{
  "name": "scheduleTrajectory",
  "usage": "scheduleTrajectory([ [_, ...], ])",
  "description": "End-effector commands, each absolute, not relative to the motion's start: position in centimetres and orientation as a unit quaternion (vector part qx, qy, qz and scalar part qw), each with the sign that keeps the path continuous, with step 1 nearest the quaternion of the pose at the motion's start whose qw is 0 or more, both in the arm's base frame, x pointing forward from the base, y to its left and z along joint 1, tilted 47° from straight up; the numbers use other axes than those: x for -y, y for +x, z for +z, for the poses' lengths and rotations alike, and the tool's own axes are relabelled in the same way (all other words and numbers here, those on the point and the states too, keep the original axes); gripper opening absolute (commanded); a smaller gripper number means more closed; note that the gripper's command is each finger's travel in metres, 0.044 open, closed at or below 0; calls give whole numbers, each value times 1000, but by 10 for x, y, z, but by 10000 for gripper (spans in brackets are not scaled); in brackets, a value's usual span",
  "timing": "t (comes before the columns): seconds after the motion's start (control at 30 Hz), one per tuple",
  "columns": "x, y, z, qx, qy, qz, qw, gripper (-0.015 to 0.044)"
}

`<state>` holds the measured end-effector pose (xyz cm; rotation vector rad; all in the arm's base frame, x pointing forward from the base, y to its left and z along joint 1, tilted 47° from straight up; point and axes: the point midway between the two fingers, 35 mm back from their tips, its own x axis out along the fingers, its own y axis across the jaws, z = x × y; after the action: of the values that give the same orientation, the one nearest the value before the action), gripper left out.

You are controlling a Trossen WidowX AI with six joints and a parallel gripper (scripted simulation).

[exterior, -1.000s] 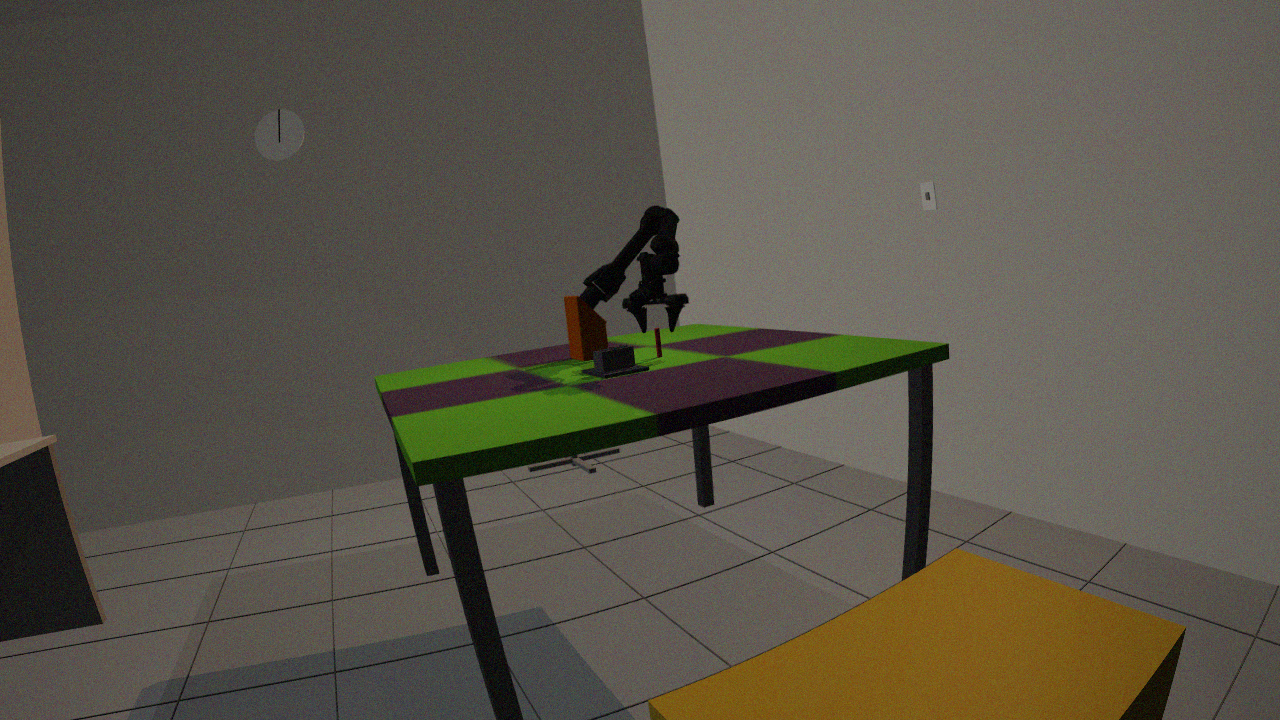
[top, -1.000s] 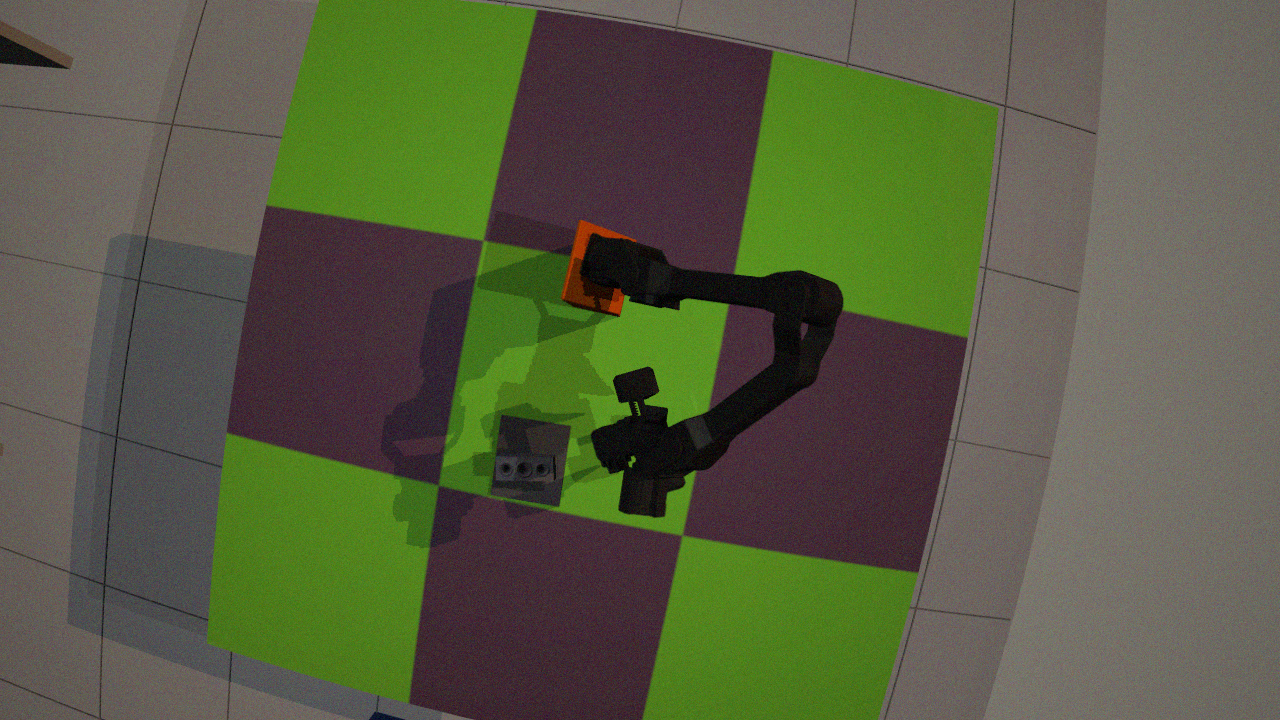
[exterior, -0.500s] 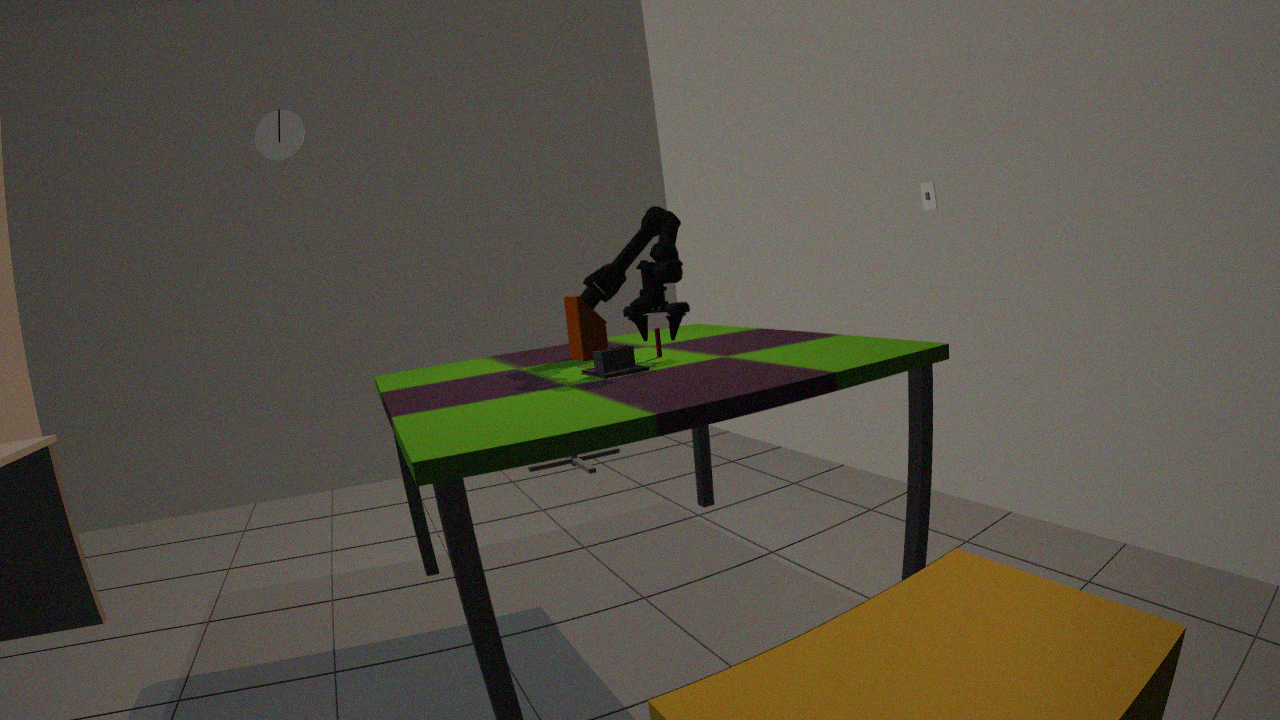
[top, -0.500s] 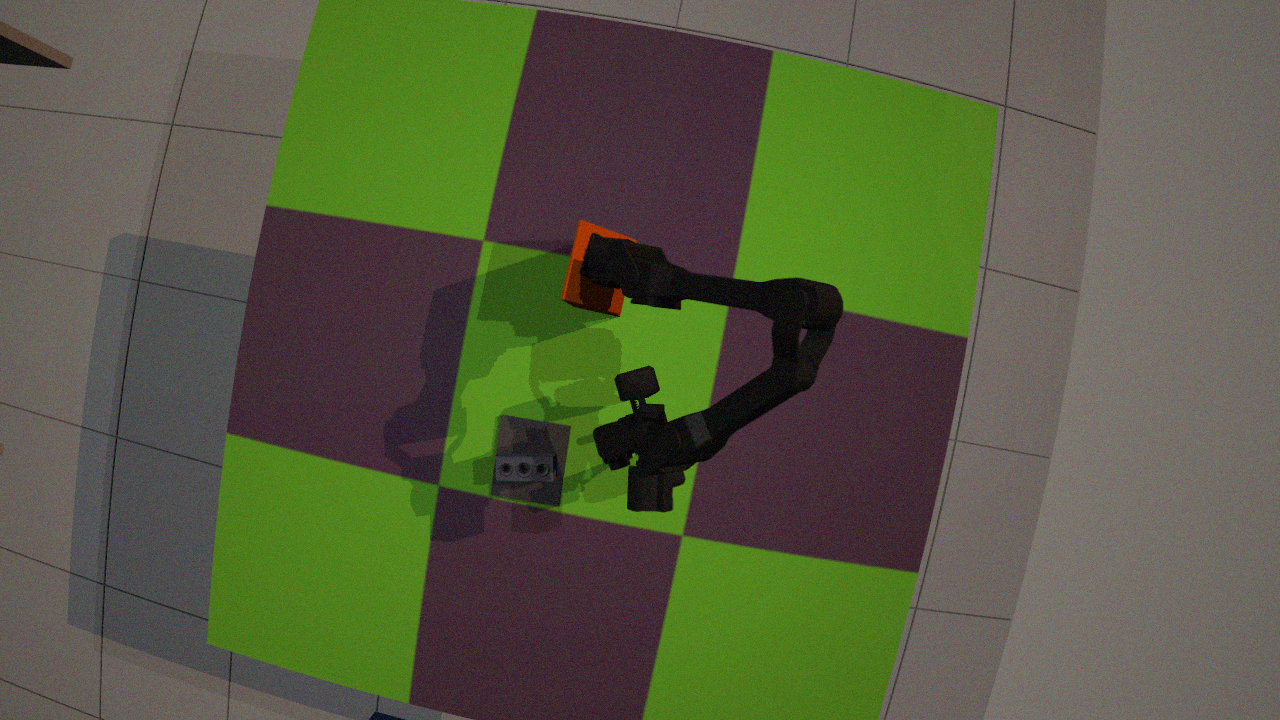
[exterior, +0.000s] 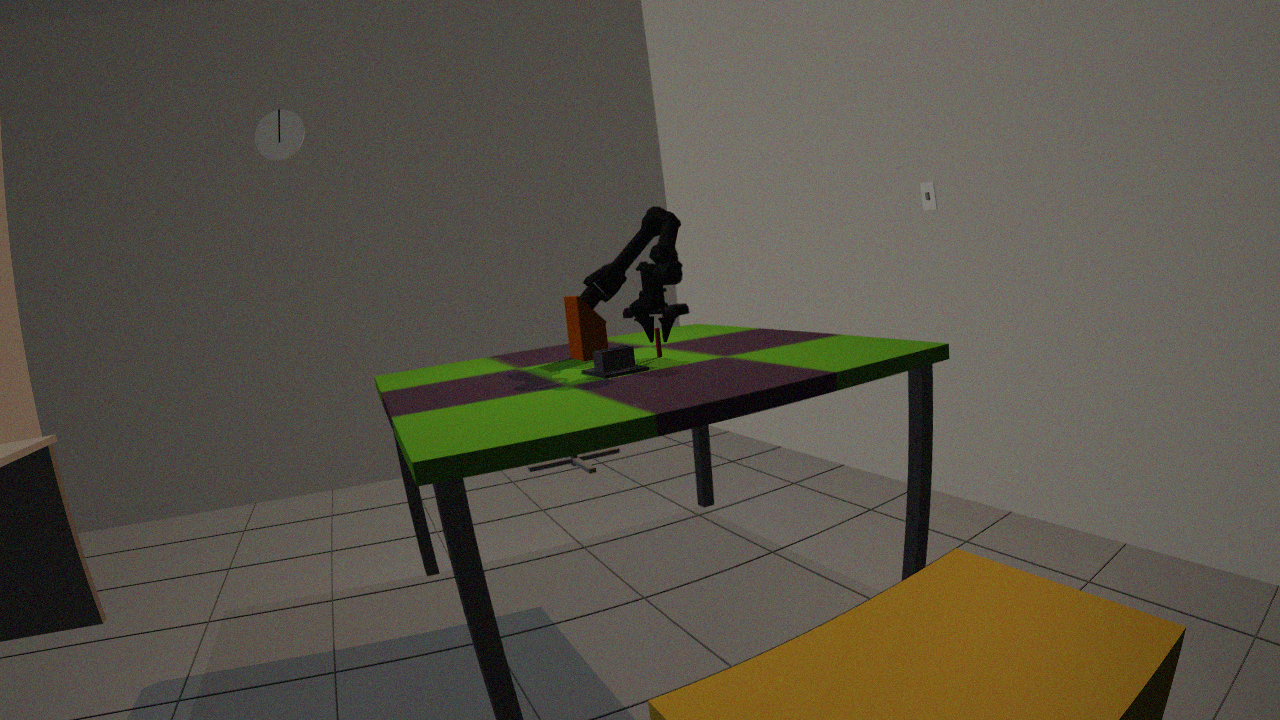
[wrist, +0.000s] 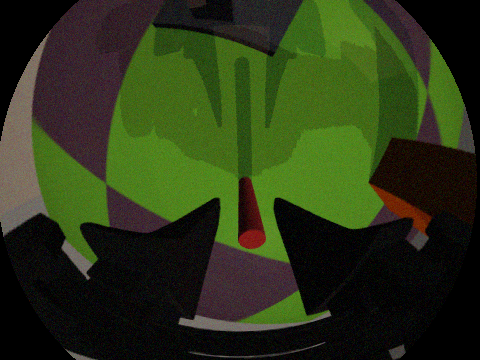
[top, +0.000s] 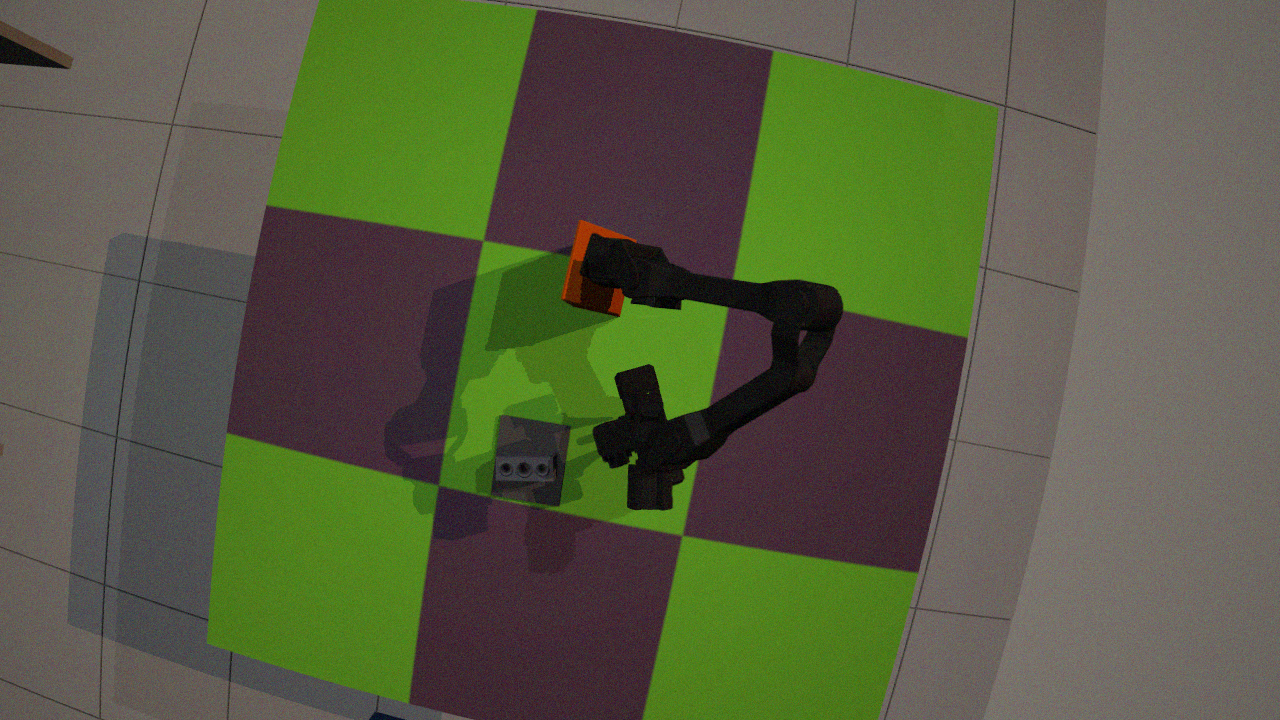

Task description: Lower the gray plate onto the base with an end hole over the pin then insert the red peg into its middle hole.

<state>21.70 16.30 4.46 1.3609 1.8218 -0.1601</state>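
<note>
The gray plate [top: 524, 468] [exterior: 614, 360] is a block with three holes in a row. It lies flat on the dark square base [top: 538, 433] [exterior: 637, 368]; the base's edge also shows at the top of the wrist view [wrist: 270, 25]. The pin cannot be made out. The red peg [exterior: 659, 348] [wrist: 250, 215] stands upright on the table beside the base. My gripper [exterior: 658, 339] [wrist: 247, 203] points down around the peg's upper part, partly open, with a gap between each finger and the peg. In the top view the arm hides the peg and fingertips.
The orange mount [top: 574, 277] [exterior: 585, 333] [wrist: 400, 202] carries the arm and stands behind the base. The table [top: 358, 555] [exterior: 528, 420] has a green and purple checkered top. A yellow block [exterior: 939, 644] stands in front of the table, below its top.
</note>
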Motion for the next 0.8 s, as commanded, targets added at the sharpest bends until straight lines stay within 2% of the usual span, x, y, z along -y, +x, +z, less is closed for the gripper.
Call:
scheduleTrajectory([
  [0.0, -163, 217, 44, -725, 543, -67, 418, 46],
  [0.07, -163, 217, 44, -725, 543, -67, 418, 0],
  [0.77, -155, 220, 49, -725, 542, -69, 419, 0],
])
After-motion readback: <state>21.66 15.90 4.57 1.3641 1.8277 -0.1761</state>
